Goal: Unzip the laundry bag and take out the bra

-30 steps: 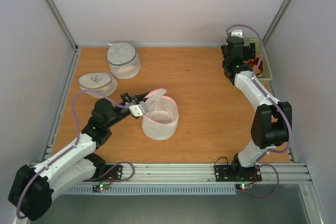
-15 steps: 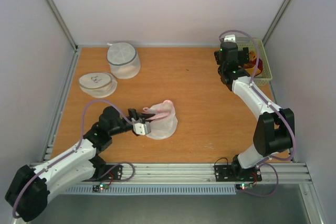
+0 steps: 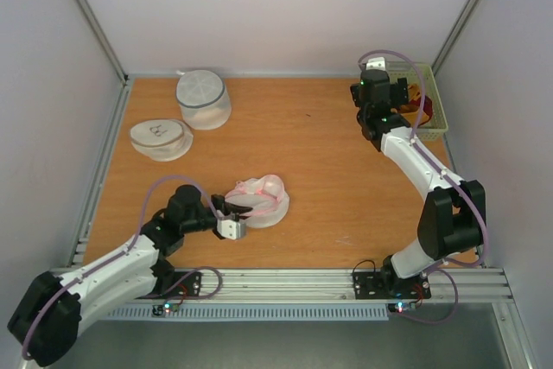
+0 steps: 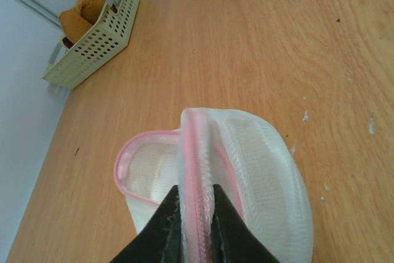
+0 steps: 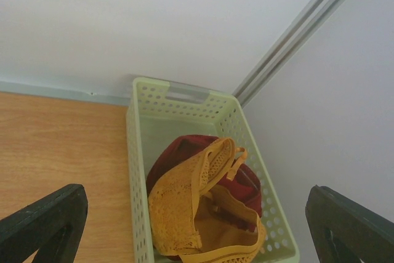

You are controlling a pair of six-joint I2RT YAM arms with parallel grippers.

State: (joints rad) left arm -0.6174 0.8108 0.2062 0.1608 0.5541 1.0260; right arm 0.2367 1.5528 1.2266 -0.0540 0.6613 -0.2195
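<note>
In the left wrist view, the left fingers [image 4: 175,210] are narrow and pinch the pink zipper band [image 4: 196,152] of the laundry bag [image 4: 258,170], which lies slumped on the counter [image 4: 246,41] ahead of them. The right wrist view shows the right fingers [image 5: 49,220] spread wide, with the bra [image 5: 184,207] in the basket [image 5: 138,152] ahead between them.

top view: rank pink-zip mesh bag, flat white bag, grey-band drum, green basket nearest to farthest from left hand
1. Round white mesh laundry bag with pink zipper band, at the left hand.
2. Flat round white bag with dark mark, left side.
3. White mesh drum with grey band, back left.
4. Pale green perforated basket, back right.
</note>
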